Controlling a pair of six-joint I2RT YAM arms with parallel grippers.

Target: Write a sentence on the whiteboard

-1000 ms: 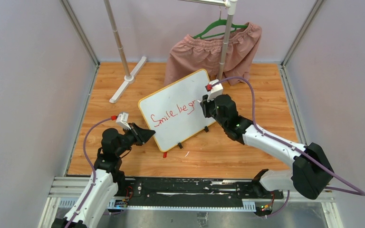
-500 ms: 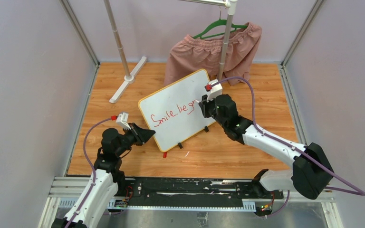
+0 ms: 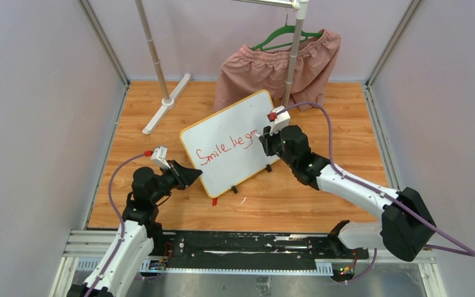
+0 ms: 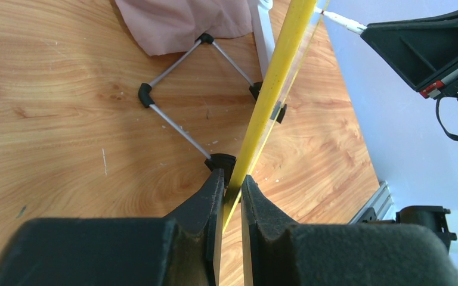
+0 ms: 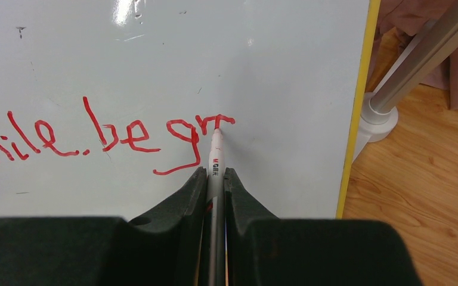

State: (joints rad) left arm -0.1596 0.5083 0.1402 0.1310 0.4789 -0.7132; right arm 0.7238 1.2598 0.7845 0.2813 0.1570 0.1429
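Observation:
The whiteboard (image 3: 238, 114) stands tilted on the wooden table, yellow rim (image 4: 274, 77) edge-on in the left wrist view. My left gripper (image 3: 196, 177) (image 4: 231, 183) is shut on its lower left rim. The sentence (image 3: 226, 148) (image 5: 113, 140) reads "Smile. be gr" in red cursive. My right gripper (image 3: 265, 140) (image 5: 214, 174) is shut on a white marker (image 5: 214, 156). The marker's red tip touches the board at the end of the "r". In the top view the right gripper is just right of the last letters.
A garment rack pole (image 3: 154, 55) with a white foot (image 3: 167, 102) stands at the back left. Pink shorts (image 3: 272, 68) hang on a green hanger behind the board. A red cap (image 3: 214, 202) lies near the board's black feet. The board's wire stand (image 4: 173, 119) rests behind it.
My right gripper has shifted slightly down along the board with the marker, lengthening the red writing. The left gripper and the board have not moved.

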